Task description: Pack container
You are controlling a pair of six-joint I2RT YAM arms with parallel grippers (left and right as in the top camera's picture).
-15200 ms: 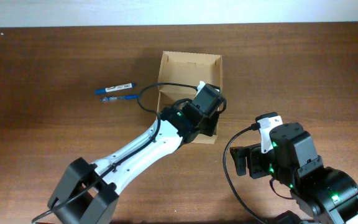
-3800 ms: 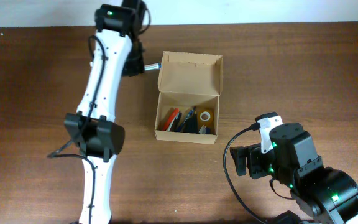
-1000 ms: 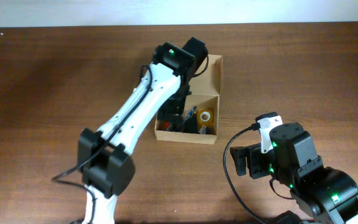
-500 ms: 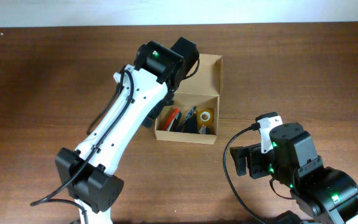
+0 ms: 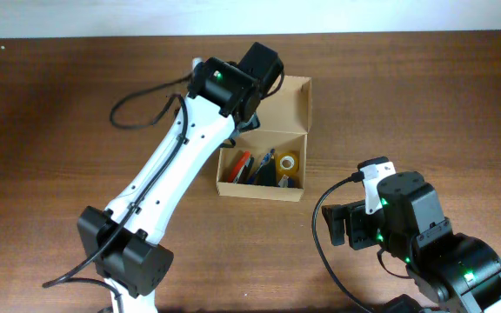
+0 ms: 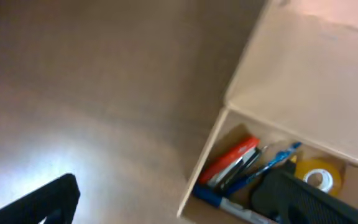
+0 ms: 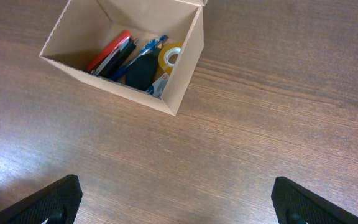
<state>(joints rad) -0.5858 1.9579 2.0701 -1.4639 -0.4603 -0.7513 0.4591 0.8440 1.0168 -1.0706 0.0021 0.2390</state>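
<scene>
Jaws on the left gripper (image 6: 173, 196) and the right gripper (image 7: 176, 193) stand spread, empty. Container (image 7: 180, 78) sits ahead of both pairs, lid open, with pens (image 7: 143, 51) and tape roll (image 7: 171, 56) inside.

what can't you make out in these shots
- Overhead: left gripper fingers are hidden under its own wrist, which also covers part of the box lid.
- Left wrist: blurred, so pen markings are unreadable.
- All views: the dark item in the box is too small to identify.
</scene>
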